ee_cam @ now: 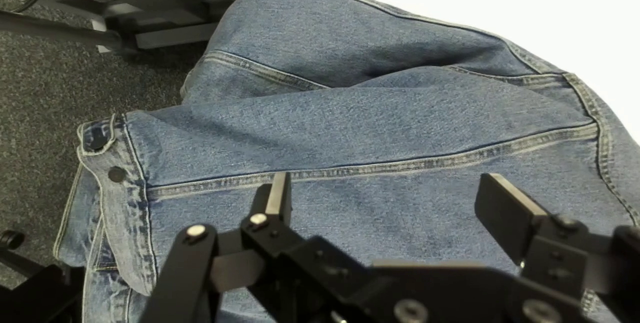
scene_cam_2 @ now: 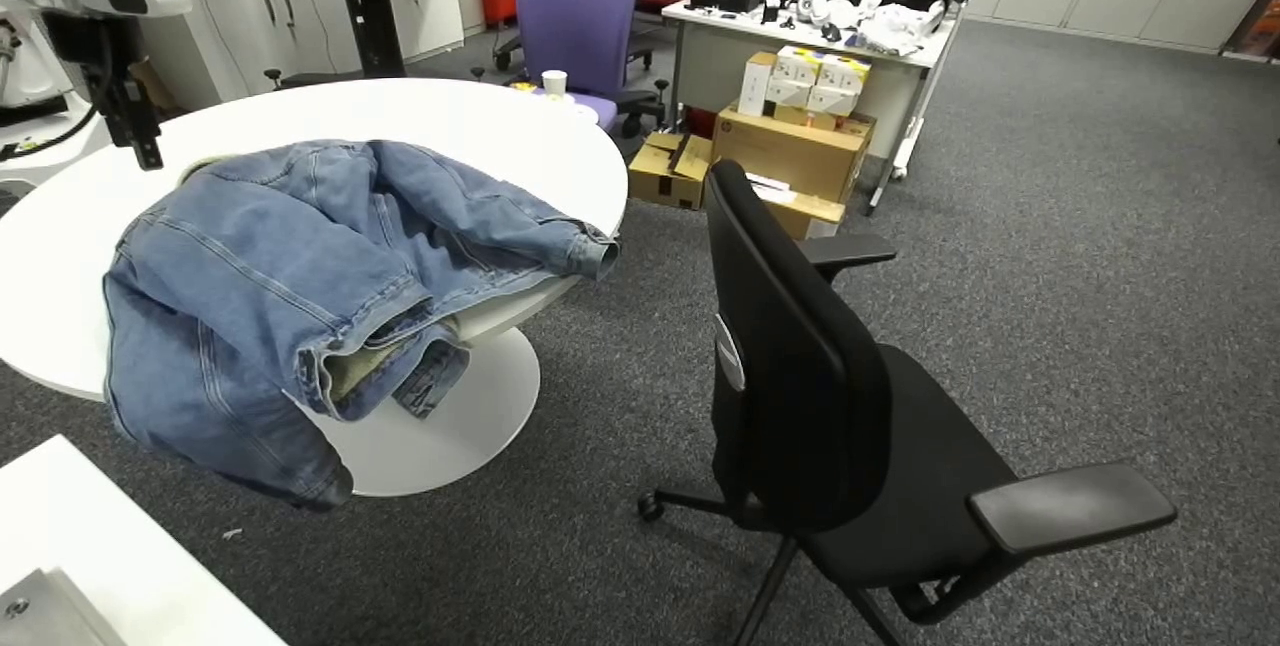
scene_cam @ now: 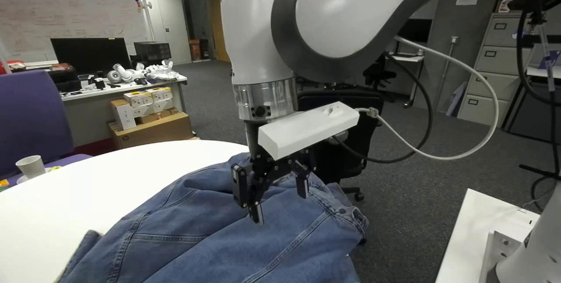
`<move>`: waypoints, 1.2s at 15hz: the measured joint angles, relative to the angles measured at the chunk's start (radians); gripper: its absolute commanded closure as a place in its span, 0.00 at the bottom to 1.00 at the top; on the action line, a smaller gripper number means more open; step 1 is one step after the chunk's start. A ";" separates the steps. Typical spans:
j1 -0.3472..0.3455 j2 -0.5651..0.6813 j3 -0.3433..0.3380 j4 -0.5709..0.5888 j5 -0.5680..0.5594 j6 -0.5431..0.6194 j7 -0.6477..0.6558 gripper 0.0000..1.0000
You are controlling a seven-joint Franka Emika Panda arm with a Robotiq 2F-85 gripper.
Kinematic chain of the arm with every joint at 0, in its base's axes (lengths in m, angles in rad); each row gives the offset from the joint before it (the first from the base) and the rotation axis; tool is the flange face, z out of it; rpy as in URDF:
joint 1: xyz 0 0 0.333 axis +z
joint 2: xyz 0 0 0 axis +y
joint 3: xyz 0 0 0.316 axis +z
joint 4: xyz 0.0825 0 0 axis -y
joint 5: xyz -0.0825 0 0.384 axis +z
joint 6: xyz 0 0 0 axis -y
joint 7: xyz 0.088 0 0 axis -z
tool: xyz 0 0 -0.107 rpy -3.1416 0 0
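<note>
The fingers (ee_cam: 502,215) stand wide apart — holding nothing — above a denim jacket (ee_cam: 360,125).

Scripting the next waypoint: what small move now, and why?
Probably ease the gripper down slightly, jaws open: it holds nothing, and in an exterior view it hangs apart from the jacket, which the wrist view shows beyond the parted jaws.

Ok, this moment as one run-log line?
fingers: open, empty | under them: denim jacket on round white table | past table edge: jacket waistband | nearby: black swivel chair
</note>
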 measured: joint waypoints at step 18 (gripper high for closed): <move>0.207 0.191 -0.097 0.005 -0.052 -0.105 -0.480 0.00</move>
